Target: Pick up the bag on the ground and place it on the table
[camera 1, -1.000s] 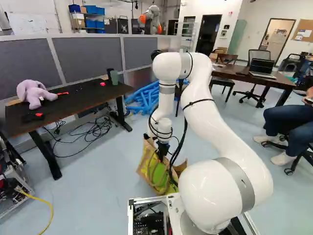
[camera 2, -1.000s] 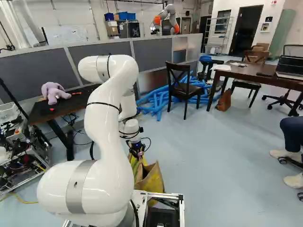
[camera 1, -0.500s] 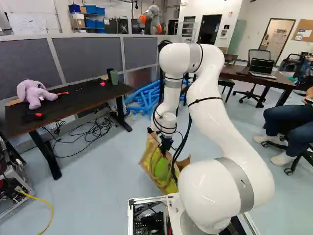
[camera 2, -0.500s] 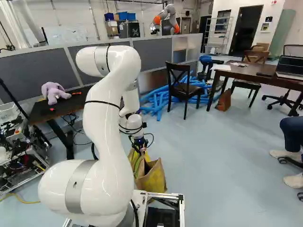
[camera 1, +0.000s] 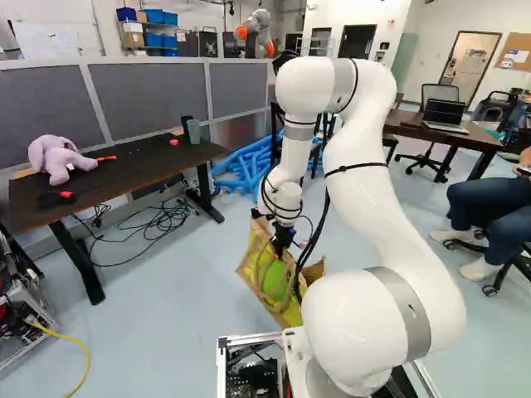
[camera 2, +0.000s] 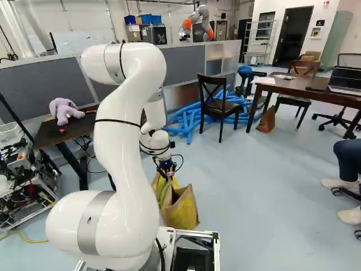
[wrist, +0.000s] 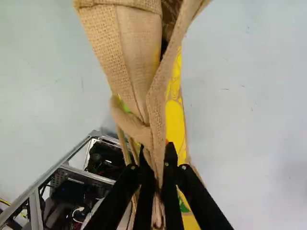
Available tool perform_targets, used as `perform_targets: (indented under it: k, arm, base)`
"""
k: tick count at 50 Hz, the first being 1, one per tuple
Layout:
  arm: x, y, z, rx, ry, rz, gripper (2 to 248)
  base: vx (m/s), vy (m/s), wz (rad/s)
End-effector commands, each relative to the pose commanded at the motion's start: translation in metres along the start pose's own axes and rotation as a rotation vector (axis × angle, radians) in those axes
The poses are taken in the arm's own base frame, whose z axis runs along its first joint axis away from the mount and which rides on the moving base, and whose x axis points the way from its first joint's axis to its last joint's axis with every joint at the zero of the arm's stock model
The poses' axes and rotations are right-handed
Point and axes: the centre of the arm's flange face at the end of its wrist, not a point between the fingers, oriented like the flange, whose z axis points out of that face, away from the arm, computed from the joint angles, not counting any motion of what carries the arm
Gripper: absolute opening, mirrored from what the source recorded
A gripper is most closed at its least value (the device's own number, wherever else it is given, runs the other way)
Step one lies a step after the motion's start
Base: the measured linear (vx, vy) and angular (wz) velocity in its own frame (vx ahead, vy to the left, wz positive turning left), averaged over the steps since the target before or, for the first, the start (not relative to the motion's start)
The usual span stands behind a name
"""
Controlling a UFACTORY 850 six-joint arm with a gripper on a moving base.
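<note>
My gripper (camera 1: 279,249) points down at the top of the tan, yellow and green bag (camera 1: 270,279), just ahead of the base. In the right base view the bag (camera 2: 181,210) sags below the fingers, its mouth partly open; whether its bottom touches the floor cannot be told. The wrist view has the gripper (wrist: 156,165) shut on the bag's gathered woven handle (wrist: 156,112), which passes between both fingers. The black table (camera 1: 124,176) stands at the left of the left base view.
On the black table lie a purple plush toy (camera 1: 60,159) and a green cup (camera 1: 194,131). Blue foam tubes (camera 2: 189,121) and a dark chair (camera 2: 220,107) are beyond the arm. A brown table (camera 2: 338,99) carries a laptop. Another robot (camera 1: 258,31) stands far behind the partition.
The arm has risen and its wrist has shifted slightly right in the left base view. Held in the gripper, the bag has moved up with it. The base has not moved.
</note>
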Motion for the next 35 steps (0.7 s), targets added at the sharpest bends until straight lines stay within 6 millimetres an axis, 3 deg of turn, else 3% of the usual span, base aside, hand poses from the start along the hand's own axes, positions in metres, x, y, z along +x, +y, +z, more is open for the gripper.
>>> perform_targets:
  k: [35]
  arm:
    - [-0.002, 0.001, -0.05, 0.0, 0.014, 0.005, 22]
  base:
    - [0.0, 0.0, 0.0]
